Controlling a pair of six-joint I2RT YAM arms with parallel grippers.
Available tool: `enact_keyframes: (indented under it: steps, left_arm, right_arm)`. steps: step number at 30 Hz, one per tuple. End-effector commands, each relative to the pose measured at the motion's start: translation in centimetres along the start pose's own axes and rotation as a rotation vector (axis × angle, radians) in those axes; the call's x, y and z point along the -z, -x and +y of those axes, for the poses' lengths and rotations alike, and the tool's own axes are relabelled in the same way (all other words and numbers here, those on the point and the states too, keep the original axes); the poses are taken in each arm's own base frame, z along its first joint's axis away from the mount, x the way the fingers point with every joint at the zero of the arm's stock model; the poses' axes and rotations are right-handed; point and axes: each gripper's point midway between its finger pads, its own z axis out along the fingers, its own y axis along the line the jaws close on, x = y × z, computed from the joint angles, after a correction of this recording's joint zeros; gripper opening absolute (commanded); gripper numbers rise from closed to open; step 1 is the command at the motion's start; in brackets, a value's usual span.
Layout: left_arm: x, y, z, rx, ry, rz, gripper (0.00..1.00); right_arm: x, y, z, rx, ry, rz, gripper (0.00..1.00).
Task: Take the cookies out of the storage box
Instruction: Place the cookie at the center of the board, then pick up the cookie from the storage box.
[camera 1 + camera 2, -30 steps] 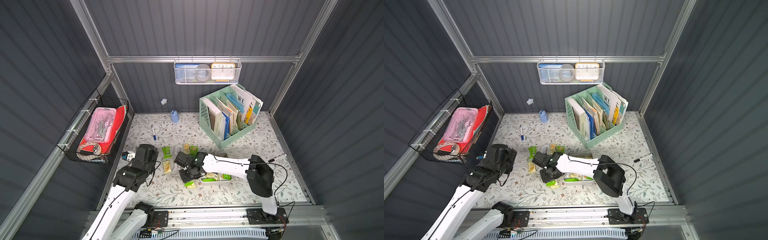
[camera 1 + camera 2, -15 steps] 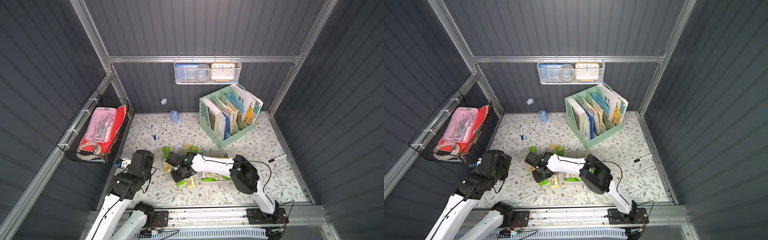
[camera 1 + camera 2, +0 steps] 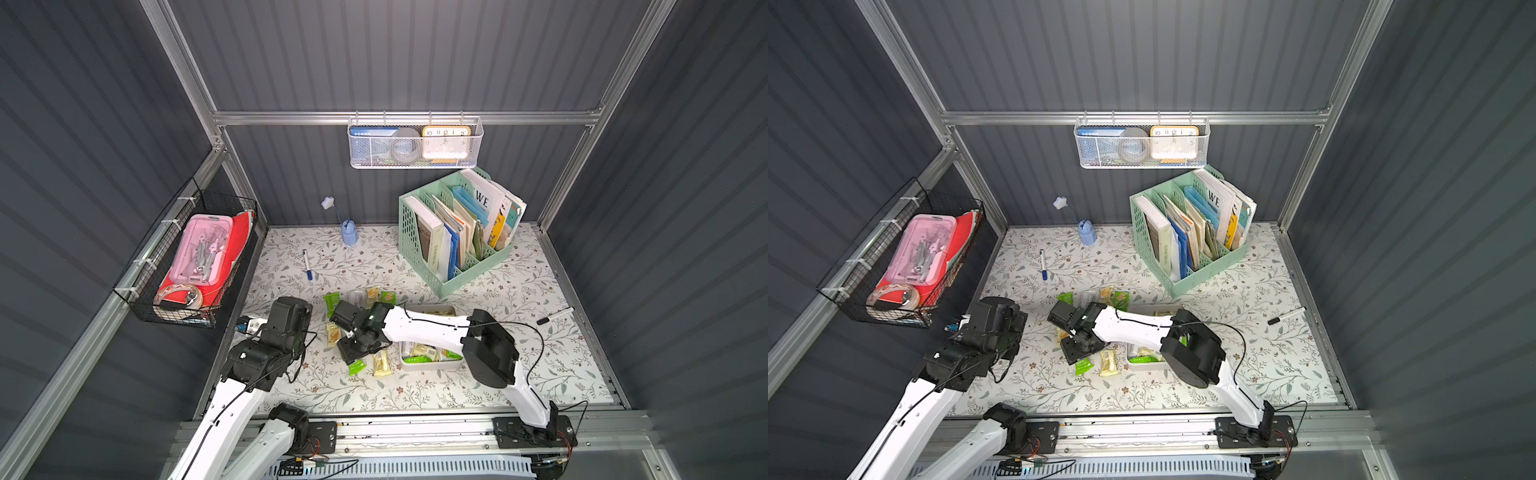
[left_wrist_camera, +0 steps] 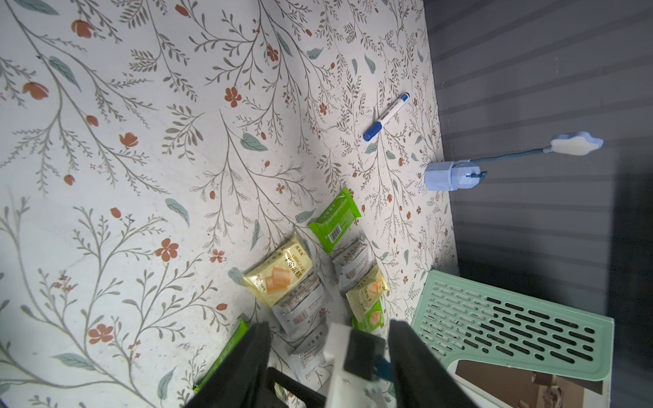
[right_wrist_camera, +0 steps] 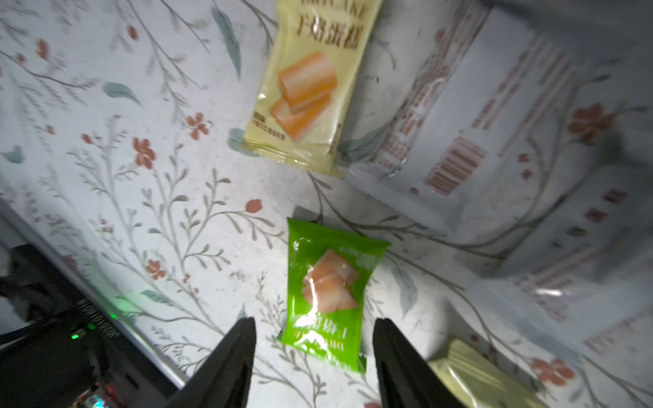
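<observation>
Counter (image 3: 519, 374): floral-patterned covering, walled in by dark ribbed panels.
Organizer (image 3: 473, 272): mint green, perforated, stood at the back right, packed with upright books and folders.
Mesh basket (image 3: 374, 156): white, hung on the back rail; held a yellow clock (image 3: 446, 141), a tape roll (image 3: 405, 145) and a blue box.
Wire basket (image 3: 174, 311): black, hung on the left wall; held a pink case (image 3: 203, 249), red items and a tape roll.
Blue-capped marker (image 3: 307, 264): lay back left.
Black marker (image 3: 555, 316): lay far right.
Lamp (image 3: 349, 232): small, blue, cloud-shaped head, against the back wall.
</observation>
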Motion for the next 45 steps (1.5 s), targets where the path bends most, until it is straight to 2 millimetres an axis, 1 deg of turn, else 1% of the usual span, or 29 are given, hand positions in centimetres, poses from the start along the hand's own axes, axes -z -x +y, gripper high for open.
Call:
enact_keyframes:
  steps: [1,3,6,8,10,13,15,18,21,23,26,28,30,31,33,34,35,38,40,41,42,45]
  left_arm:
    - [0.8,0.7,-1.6,-0.074,-0.037,-0.016,0.6]
    - [0.8,0.7,-2.4,-0.116,-0.054,-0.015,0.61]
    - [0.5,0.0,-3.7,-0.186,-0.072,0.013,0.62]
    - [-0.1,-0.4,-4.8,-0.297,-0.086,0.017,0.63]
    - [-0.7,-1.8,-6.1,-0.353,-0.116,0.078,0.63]
    - [-1.4,-3.7,-7.6,-0.461,-0.152,0.158,0.63]
    - [-1.6,-5.0,-8.9,-0.536,-0.188,0.213,0.63]
    - [-1.9,-7.3,-10.6,-0.624,-0.232,0.294,0.63]
    - [-1.8,-10.9,-12.4,-0.725,-0.282,0.381,0.63]
    - [-1.9,-13.9,-13.2,-0.81,-0.294,0.438,0.63]
    - [-2.0,-18.0,-14.0,-0.883,-0.309,0.517,0.64]
    - [-1.8,-20.6,-14.4,-0.927,-0.339,0.553,0.65]
    - [-1.6,-23.4,-14.4,-0.975,-0.359,0.608,0.66]
    - [-1.5,-24.9,-14.3,-1.003,-0.368,0.64,0.67]
    - [-1.5,-27.6,-13.8,-1.069,-0.379,0.7,0.68]
    - [-1.9,-29.2,-12.9,-1.104,-0.369,0.745,0.68]
    - [-1.2,-30.6,-13.7,-1.121,-0.404,0.774,0.68]
    - [-1.2,-34.1,-12.9,-1.178,-0.43,0.851,0.69]
    - [-1.6,-35.9,-12.7,-1.189,-0.448,0.882,0.68]
    - [-2.2,-36.6,-12.5,-1.193,-0.443,0.89,0.68]
    - [-2.6,-37.0,-12.5,-1.202,-0.439,0.891,0.67]
    - [-4.7,-38.1,-12.0,-1.242,-0.406,0.875,0.64]
  right_arm:
    - [4.7,1.6,-0.5,-0.052,0.034,-0.102,0.58]
    - [6.6,1.6,-1.4,-0.084,0.034,-0.141,0.58]
    - [9.6,1.4,-3.9,-0.154,0.014,-0.202,0.57]
    - [11.6,1.2,-6.1,-0.22,0.0,-0.244,0.57]
    - [13.0,0.9,-8.3,-0.304,-0.001,-0.274,0.57]
    - [15.3,0.8,-11.2,-0.433,0.054,-0.302,0.56]
    - [16.9,0.8,-12.9,-0.48,0.066,-0.323,0.55]
    - [19.0,0.7,-15.5,-0.517,0.026,-0.376,0.56]
    - [20.8,0.3,-18.1,-0.581,-0.001,-0.413,0.56]
    - [22.1,-0.1,-19.7,-0.617,-0.032,-0.44,0.55]
    - [23.9,-1.0,-21.6,-0.651,-0.079,-0.48,0.56]
    - [25.0,-1.8,-22.5,-0.669,-0.103,-0.508,0.56]
    - [26.0,-2.7,-23.4,-0.691,-0.128,-0.532,0.56]
    - [26.7,-3.3,-23.8,-0.699,-0.136,-0.557,0.56]
    - [27.3,-4.3,-24.4,-0.719,-0.15,-0.58,0.56]
    - [27.3,-4.8,-24.6,-0.728,-0.155,-0.584,0.56]
    - [27.4,-5.3,-24.8,-0.736,-0.158,-0.588,0.56]
    - [27.2,-6.5,-25.1,-0.76,-0.168,-0.588,0.56]
    - [27.0,-7.3,-25.4,-0.774,-0.177,-0.587,0.56]
    - [26.9,-7.7,-25.6,-0.783,-0.184,-0.59,0.56]
    - [26.9,-8.0,-25.8,-0.79,-0.189,-0.594,0.56]
    - [26.4,-8.8,-25.9,-0.813,-0.18,-0.59,0.56]
